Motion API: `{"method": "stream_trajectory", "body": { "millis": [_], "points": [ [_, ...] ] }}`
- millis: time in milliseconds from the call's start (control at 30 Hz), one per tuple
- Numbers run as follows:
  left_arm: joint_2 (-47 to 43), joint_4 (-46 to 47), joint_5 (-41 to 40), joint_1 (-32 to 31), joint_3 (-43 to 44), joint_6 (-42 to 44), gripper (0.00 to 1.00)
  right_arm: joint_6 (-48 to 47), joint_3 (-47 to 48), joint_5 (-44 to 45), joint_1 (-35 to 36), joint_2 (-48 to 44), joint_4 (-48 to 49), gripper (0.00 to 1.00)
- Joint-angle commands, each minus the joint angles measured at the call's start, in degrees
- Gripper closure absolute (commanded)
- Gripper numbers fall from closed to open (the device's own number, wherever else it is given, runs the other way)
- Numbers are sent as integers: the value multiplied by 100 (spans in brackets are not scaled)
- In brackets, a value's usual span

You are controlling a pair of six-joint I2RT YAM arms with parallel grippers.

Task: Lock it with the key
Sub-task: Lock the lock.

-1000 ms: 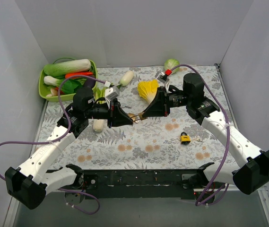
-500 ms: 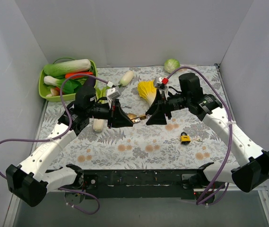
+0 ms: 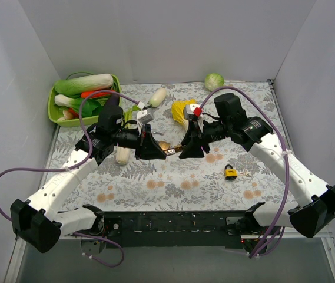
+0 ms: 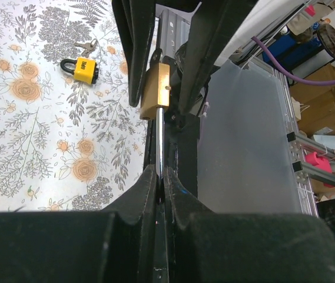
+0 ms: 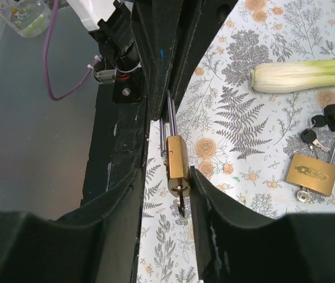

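Observation:
My left gripper (image 3: 154,150) is shut on the steel shackle (image 4: 160,141) of a brass padlock (image 4: 155,91) and holds it above the table at mid-table. The padlock also shows in the top view (image 3: 167,150) and the right wrist view (image 5: 176,165). A key (image 5: 181,207) sticks out of its keyhole, pointing toward my right wrist. My right gripper (image 5: 166,177) is open. Its fingers (image 5: 205,194) straddle the lock body, the right finger close against it and the left finger apart. It also shows in the top view (image 3: 181,151).
A yellow padlock (image 3: 231,172) lies on the mat to the right. A second brass padlock (image 5: 311,171) with keys (image 5: 310,137) lies under the arms beside a leek (image 5: 302,75). A green basket (image 3: 58,112) of vegetables stands far left; a cabbage (image 3: 214,81) sits at the back.
My right gripper drew back from the padlock, then came in again, and now straddles its body. My left arm shifted slightly, still holding the shackle.

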Motion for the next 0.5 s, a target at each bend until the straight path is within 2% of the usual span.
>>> {"method": "stream_trajectory", "body": {
  "millis": [0, 167, 200, 467],
  "points": [
    [-52, -92, 89, -54, 288, 169, 100, -237, 278, 60, 53, 15, -77, 63],
    [-43, -162, -86, -63, 332, 292, 100, -246, 261, 33, 97, 24, -147, 89],
    [-52, -171, -122, -54, 332, 318, 100, -246, 261, 16, 106, 24, -156, 98],
    [-79, 4, -676, -107, 376, 319, 100, 166, 173, -239, 123, 86, 45, 99]
  ]
}}
